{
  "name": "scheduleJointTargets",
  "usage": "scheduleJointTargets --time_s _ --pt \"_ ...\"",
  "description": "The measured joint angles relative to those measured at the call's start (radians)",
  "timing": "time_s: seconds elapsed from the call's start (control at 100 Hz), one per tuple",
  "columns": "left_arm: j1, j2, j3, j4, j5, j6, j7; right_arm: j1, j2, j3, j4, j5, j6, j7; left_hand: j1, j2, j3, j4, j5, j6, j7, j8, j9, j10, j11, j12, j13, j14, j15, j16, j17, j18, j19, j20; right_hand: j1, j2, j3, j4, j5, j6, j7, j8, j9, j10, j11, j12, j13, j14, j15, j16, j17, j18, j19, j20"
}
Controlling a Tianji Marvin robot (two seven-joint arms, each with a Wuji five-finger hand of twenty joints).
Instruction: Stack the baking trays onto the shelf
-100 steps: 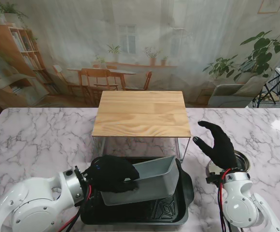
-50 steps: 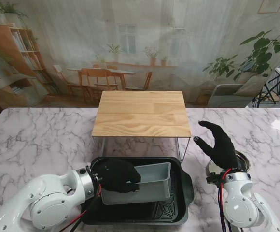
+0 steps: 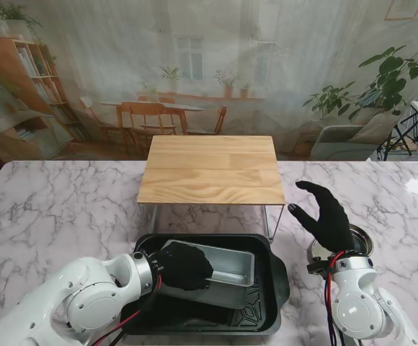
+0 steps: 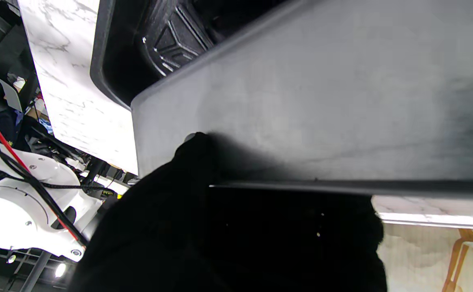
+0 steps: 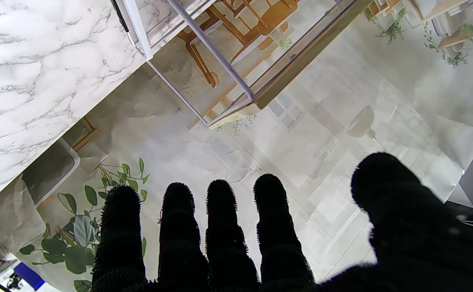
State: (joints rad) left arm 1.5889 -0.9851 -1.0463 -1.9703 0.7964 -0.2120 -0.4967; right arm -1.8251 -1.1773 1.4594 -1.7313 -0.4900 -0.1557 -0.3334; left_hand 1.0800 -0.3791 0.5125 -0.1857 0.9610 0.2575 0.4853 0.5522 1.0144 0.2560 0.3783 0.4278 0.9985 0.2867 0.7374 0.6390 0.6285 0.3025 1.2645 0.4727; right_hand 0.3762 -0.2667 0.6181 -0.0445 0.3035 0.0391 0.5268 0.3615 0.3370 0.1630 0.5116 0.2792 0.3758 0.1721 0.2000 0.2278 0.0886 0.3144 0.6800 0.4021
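You had one marble table (image 3: 43, 209) in front of you, and on it, toward the far middle, one shelf (image 3: 210, 169) with a plank top on thin metal legs; nothing lay on that top. Nearer to me than the shelf sat the trays, two that I could count: one black tray (image 3: 277, 285) flat on the table, and one grey tray (image 3: 232, 268) inside it, tilted, with its near-left edge raised. So neither tray was on the shelf. A round metal thing (image 3: 360, 241) showed at the table's right, mostly hidden behind your right hand, and I could not tell what it was. You had two arms up from the near corners. Your left hand (image 3: 182, 265) was closed on the grey tray's left end, fingers over its rim; in the left wrist view the grey tray (image 4: 301, 93) filled most of the picture, the black tray (image 4: 139, 48) lay behind it, and the left hand (image 4: 228, 239) was dark against the rim. Your right hand (image 3: 328, 216) held nothing, raised beside the shelf's right leg, well apart from both trays, fingers spread. The right wrist view showed the right hand (image 5: 236, 251) with four fingers (image 5: 179, 227) side by side and the thumb set off, and the shelf (image 5: 236, 93) beyond them.
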Motion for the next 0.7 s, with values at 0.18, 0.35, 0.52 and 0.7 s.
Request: scheduleJointTargets --time_s 0.18,0.35,0.52,0.7 --pt "-0.042 0.003 0.054 0.039 -0.012 0.023 -0.012 0.0 0.0 0.0 0.0 0.0 0.0 0.0 0.0 0.001 0.013 0.001 0.0 -0.003 0.0 0.001 0.0 -0.004 0.0 0.0 0.0 0.0 0.0 0.001 -0.003 0.0 0.0 0.0 0.0 0.0 0.0 0.0 0.0 0.0 0.0 0.0 0.0 0.0 0.0 0.0 0.0 0.0 0.0 0.0 0.0 0.0 0.0 0.0" --pt "-0.075 0.003 0.094 0.073 -0.013 0.045 -0.015 0.0 0.0 -0.001 0.0 0.001 0.004 0.001 0.0 0.001 0.014 0.02 0.0 -0.004 0.001 0.002 0.0 -0.007 0.0 0.0 -0.003 -0.001 0.0 0.001 -0.012 0.0 0.0 -0.001 0.0 0.0 0.0 0.0 0.0 0.0 0.0 0.0 0.0 0.0 0.0 0.0 0.0 0.0 0.0 0.0 0.0 0.0 0.0 0.0" --pt "-0.115 0.005 0.136 0.116 -0.028 0.063 -0.025 0.002 0.0 -0.004 0.0 0.002 0.009 0.002 0.0 0.001 0.014 0.042 0.0 -0.001 -0.009 -0.003 -0.002 -0.007 0.0 0.0 -0.034 -0.002 -0.013 0.001 -0.043 -0.01 -0.014 -0.001 0.0 0.0 0.0 0.0 0.0 0.0 0.0 0.0 0.0 0.0 0.0 0.0 0.0 0.0 0.0 0.0 0.0 0.0 0.0 0.0" --pt "-0.146 0.009 0.158 0.14 -0.061 0.063 -0.055 0.003 0.0 -0.006 0.0 0.003 0.013 0.003 0.001 0.016 0.002 0.043 -0.031 0.001 -0.04 -0.021 -0.053 -0.009 -0.013 -0.006 -0.087 -0.005 -0.101 -0.026 -0.093 -0.033 -0.09 -0.003 0.0 0.0 0.0 0.0 0.0 0.0 0.0 0.0 0.0 0.0 0.0 0.0 0.0 0.0 0.0 0.0 0.0 0.0 0.0 0.0"
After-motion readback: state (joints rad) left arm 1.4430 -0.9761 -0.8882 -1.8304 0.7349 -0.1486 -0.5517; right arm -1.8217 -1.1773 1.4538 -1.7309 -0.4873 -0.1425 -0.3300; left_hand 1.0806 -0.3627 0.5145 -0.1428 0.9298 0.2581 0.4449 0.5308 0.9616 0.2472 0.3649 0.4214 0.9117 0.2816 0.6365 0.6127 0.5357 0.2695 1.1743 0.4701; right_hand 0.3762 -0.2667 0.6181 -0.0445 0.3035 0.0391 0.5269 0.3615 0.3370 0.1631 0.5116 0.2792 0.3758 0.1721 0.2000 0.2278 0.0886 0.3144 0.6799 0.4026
